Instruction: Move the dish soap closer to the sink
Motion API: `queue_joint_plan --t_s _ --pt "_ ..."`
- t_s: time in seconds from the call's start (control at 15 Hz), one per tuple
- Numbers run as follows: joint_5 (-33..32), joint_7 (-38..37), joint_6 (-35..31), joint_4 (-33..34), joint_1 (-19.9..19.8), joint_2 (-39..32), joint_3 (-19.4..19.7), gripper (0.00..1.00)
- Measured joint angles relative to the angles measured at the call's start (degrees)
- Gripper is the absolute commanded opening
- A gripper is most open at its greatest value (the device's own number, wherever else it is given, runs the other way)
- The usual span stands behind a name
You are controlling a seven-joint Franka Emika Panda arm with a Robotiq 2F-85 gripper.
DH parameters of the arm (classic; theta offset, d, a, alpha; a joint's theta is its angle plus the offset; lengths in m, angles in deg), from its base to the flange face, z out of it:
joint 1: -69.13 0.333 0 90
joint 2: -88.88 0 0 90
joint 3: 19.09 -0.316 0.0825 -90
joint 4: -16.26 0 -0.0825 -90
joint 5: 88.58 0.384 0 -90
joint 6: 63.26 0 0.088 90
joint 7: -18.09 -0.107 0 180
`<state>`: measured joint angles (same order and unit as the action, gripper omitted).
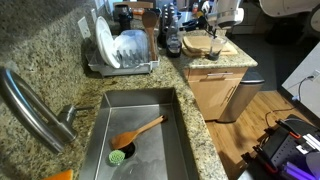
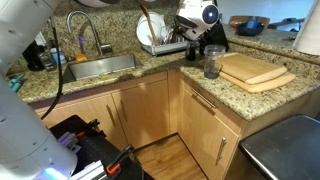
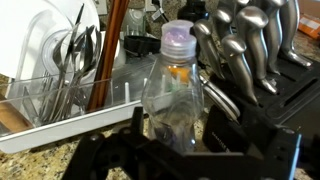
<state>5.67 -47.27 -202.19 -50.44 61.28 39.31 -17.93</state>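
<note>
1. Your arm reaches down over the counter corner, with the gripper (image 2: 210, 48) pointing at the worktop.
2. Its fingers (image 3: 110, 152) straddle the dish soap (image 3: 176, 95). You cannot tell whether they press it or stand clear.
3. The bottle stands upright between them. It is see-through, has a pale lilac cap, and looks darker low down.
4. The sink (image 2: 100, 66) lies well apart from the gripper, past the dish rack (image 2: 163, 42).

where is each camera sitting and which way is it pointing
Exterior view: above the faucet, looking down the sink toward the dish rack; the white arm shows far off.
Exterior view: across the kitchen, facing the corner counter; the arm fills the left edge.
Wrist view: on the wrist, facing the dish soap; the gripper frames the bottom.
Shared: both exterior views show sink, dish rack, cutting boards.
</note>
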Motion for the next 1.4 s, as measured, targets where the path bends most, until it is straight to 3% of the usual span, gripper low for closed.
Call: queue_joint_plan --t_s 0.47,0.53,0.6,1.07,1.13,1.4 --pt "-4.04 -4.07 2.62 -0.54 0.07 -0.95 -0.61 1.0" --pt "-4.04 -4.07 2.62 -0.49 0.04 -0.95 -0.61 0.75" --pt "-4.04 -4.07 2.62 -0.49 0.03 -0.96 -0.63 0.73" --pt "-4.02 -4.07 2.62 -0.49 -0.26 -1.22 -0.69 0.23" --pt "-4.01 -4.07 2.62 -0.48 -0.31 -1.32 -0.69 0.17" --pt "-4.02 -4.59 2.64 -0.43 -0.4 -1.4 -0.69 0.11"
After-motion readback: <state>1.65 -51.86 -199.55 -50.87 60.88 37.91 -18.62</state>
